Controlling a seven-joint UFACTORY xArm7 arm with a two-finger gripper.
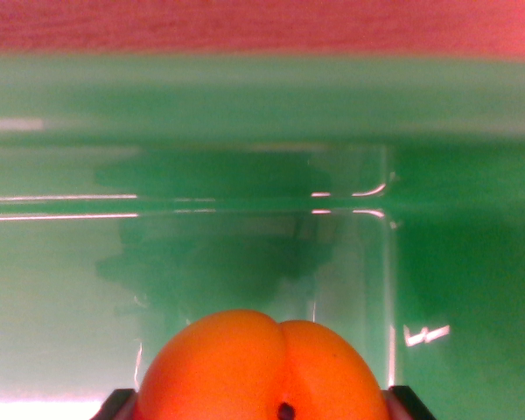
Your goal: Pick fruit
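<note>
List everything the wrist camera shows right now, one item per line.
fruit: one, orange, with a crease down its middle and a small dark spot low down, at the bottom centre between the fingers.
container: one, green, glossy with light streaks, filling most of the view behind the fruit; what kind it is cannot be told.
surface: one, reddish, a strip along the top edge.
fingers: two dark tips, at the bottom edge on either side of the fruit; contact with the fruit cannot be told.
</note>
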